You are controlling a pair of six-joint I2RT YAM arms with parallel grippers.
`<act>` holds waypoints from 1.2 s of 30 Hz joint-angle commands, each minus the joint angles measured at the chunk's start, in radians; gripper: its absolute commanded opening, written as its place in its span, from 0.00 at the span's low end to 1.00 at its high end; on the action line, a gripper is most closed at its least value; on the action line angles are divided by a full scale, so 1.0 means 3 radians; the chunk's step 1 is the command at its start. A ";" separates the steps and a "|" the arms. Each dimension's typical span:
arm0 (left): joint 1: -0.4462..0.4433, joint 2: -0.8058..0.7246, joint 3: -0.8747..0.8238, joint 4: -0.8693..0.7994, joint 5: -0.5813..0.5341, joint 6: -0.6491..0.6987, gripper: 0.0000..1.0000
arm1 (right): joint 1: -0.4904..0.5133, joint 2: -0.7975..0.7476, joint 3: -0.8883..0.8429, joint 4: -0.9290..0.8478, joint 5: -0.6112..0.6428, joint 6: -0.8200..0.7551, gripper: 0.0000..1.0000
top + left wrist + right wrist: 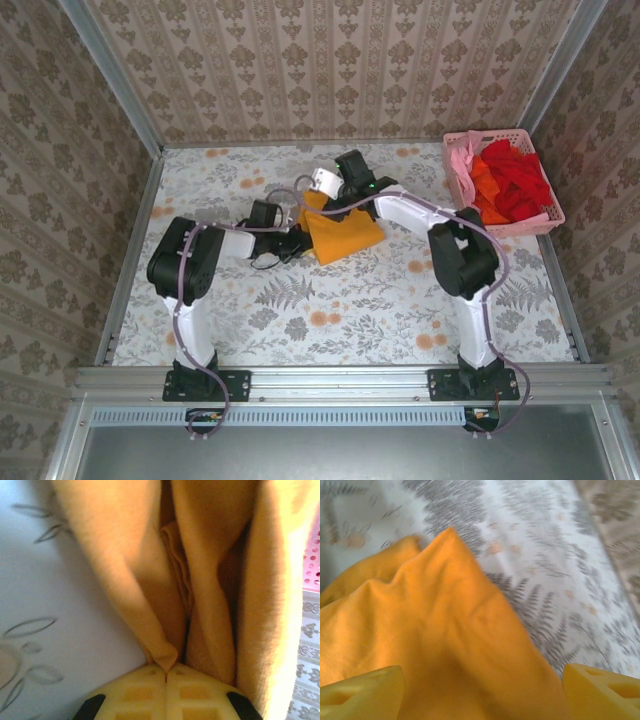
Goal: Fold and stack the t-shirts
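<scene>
An orange-yellow t-shirt point(345, 233) lies partly folded in the middle of the table. My left gripper point(298, 238) is at its left edge. In the left wrist view this gripper point(166, 672) is shut on a pinched fold of the orange-yellow t-shirt point(150, 630), whose cloth hangs in long folds beyond it. My right gripper point(322, 190) hovers over the shirt's far left corner. It stands open point(482, 690), with its yellow fingers point(362, 690) wide apart over the cloth point(445, 630) and gripping nothing. Red and orange t-shirts point(515, 185) and a pink one point(462, 160) are heaped in the basket.
The pink lattice basket point(510, 226) stands at the table's back right; its wall point(312, 555) also shows in the left wrist view. Patterned walls close in the table at the back and sides. The fern-print tabletop point(340, 310) lies bare in front of the shirt.
</scene>
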 commanded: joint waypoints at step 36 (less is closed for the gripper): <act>-0.0027 0.0418 0.1898 -0.1680 -0.0940 0.0615 0.00 | -0.0633 0.0271 -0.0287 0.0026 -0.1094 0.3073 0.00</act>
